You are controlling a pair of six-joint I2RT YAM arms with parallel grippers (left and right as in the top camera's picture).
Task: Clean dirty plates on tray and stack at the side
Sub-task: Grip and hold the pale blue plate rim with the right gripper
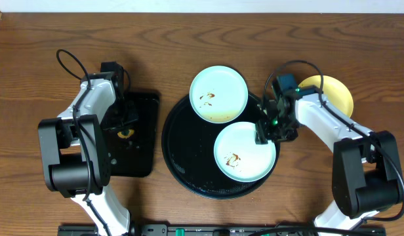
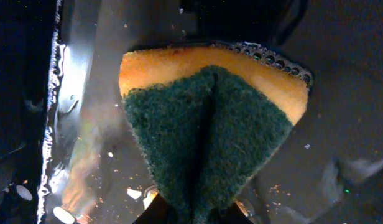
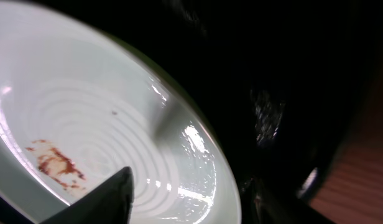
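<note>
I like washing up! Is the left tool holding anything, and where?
Yes: the left tool pinches the sponge at the middle of one edge, creasing its green side.

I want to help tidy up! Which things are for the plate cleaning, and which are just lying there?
For the job:
upper blue plate
lower blue plate
yellow plate
round tray
sponge
rectangular tray, under the sponge

Just lying there:
nothing

Overhead view: even, bright, sharp. Wrist views: dim, close-range blur; glare on rectangular tray and plate.
</note>
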